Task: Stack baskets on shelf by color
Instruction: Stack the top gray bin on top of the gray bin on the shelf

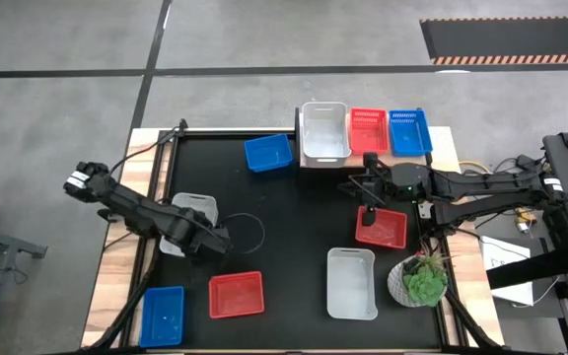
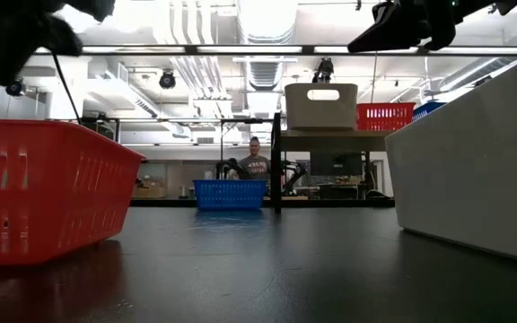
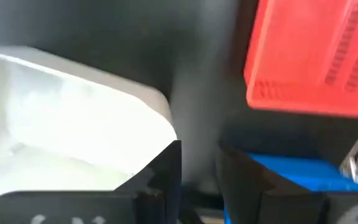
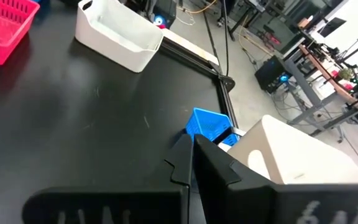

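On the shelf [image 1: 442, 148] stand a white basket [image 1: 323, 131], a red basket [image 1: 368, 131] and a blue basket [image 1: 409, 131] side by side. Loose on the black table lie a blue basket [image 1: 267, 153], a white basket [image 1: 193, 219], a red basket [image 1: 236, 294], a blue basket [image 1: 162, 316], a white basket [image 1: 351, 283] and a red basket [image 1: 383, 229]. My left gripper [image 3: 199, 171] points down, open, over the near right corner of the left white basket [image 3: 73, 118], nothing between its fingers. My right gripper [image 4: 192, 155] is shut, in the air in front of the shelf.
A potted green plant [image 1: 422, 281] stands at the table's right edge beside the near white basket. A cable loop [image 1: 249, 232] sticks out from my left arm in the air right of my left gripper. A person [image 2: 257, 166] sits in the room far behind the table.
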